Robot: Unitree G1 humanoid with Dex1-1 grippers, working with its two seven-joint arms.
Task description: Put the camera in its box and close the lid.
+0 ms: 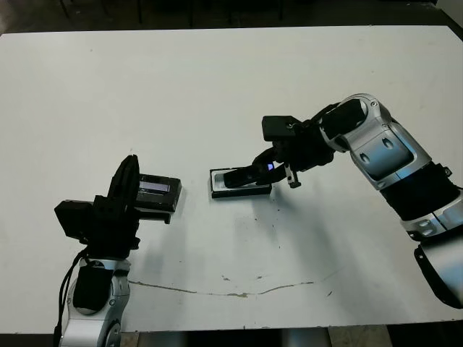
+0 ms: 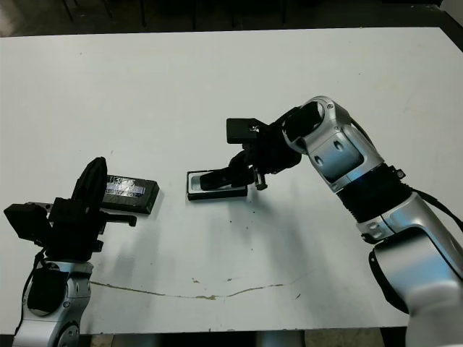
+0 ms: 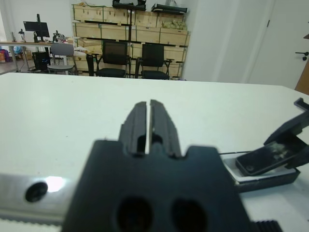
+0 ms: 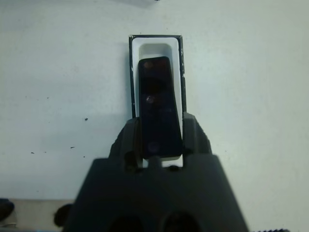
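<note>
The box [image 1: 216,188], a black tray with white lining, lies near the table's middle. The camera [image 1: 242,177] is a black slab that slants over the box, its far end low inside and its near end raised. My right gripper [image 1: 265,170] is shut on that raised end. In the right wrist view the camera [image 4: 157,106] sits between the two fingers [image 4: 129,140] above the box's white lining [image 4: 155,48]. The lid [image 1: 158,189], black with a silvery stripe, lies flat to the box's left. My left gripper [image 3: 147,121] is shut and empty beside the lid.
Thin dark scuff lines [image 1: 239,293] mark the white table near its front edge. Beyond the table in the left wrist view stand office chairs [image 3: 130,60] and wooden crates [image 3: 130,24].
</note>
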